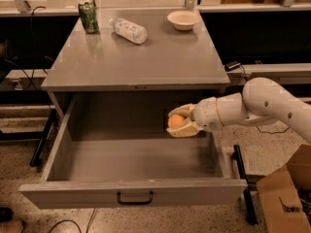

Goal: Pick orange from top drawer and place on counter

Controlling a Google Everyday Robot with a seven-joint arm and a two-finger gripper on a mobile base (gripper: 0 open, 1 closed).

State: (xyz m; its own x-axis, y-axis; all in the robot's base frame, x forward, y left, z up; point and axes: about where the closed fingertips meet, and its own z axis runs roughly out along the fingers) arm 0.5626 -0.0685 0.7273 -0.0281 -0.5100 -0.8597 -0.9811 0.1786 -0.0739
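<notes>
The top drawer is pulled wide open below the grey counter. My gripper reaches in from the right and is shut on the orange, with one cream finger above it and one below. The orange hangs in the air above the drawer floor, at the right side, just under the counter's front edge. The white arm extends to the right.
On the counter stand a green can at the back left, a lying plastic bottle and a white bowl at the back right. A cardboard box sits on the floor at the right.
</notes>
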